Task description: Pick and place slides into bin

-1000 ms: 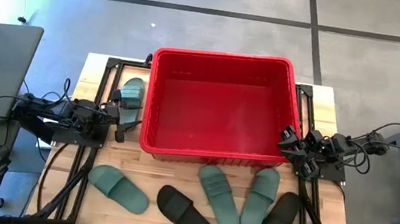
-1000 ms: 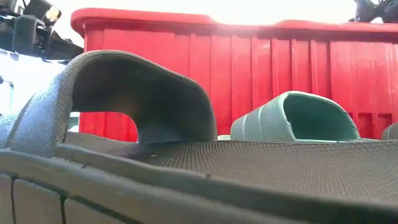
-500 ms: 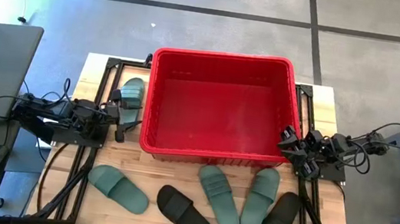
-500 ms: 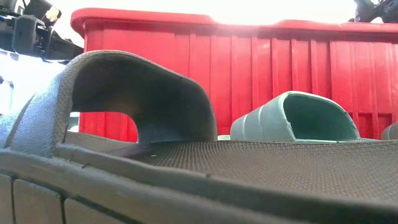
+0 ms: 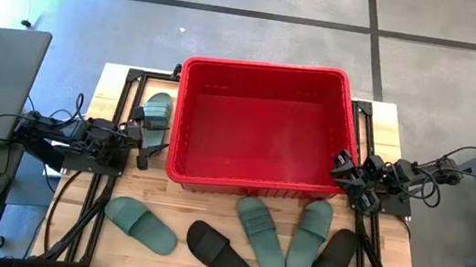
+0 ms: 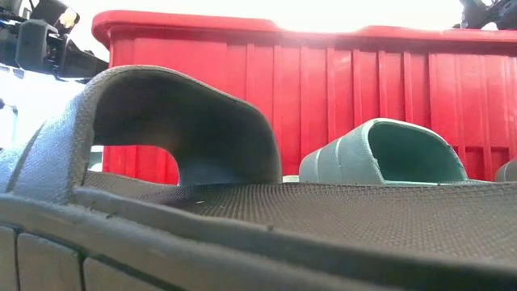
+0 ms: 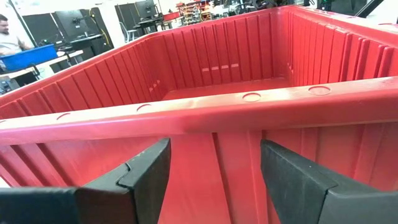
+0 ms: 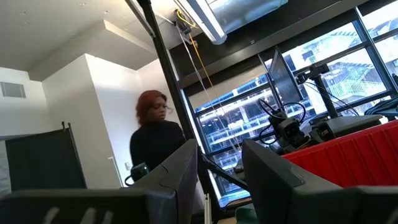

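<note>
High view: I see the large red plastic bin [image 5: 262,127] mid-table, five foam slides [image 5: 261,234] along its near side, one green slide [image 5: 157,114] at its left wall. Left gripper [image 7: 214,177] and right gripper [image 8: 219,177] flank it, fingers spread, empty.

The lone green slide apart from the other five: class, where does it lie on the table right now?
In the high view, the lone green slide lies on the table's left side, between the red bin's left wall and the left gripper, whose fingers are open.

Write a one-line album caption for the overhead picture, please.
Empty large red plastic bin on a wooden table, six foam slide sandals outside it, both dark robot arms parked at its sides.
</note>
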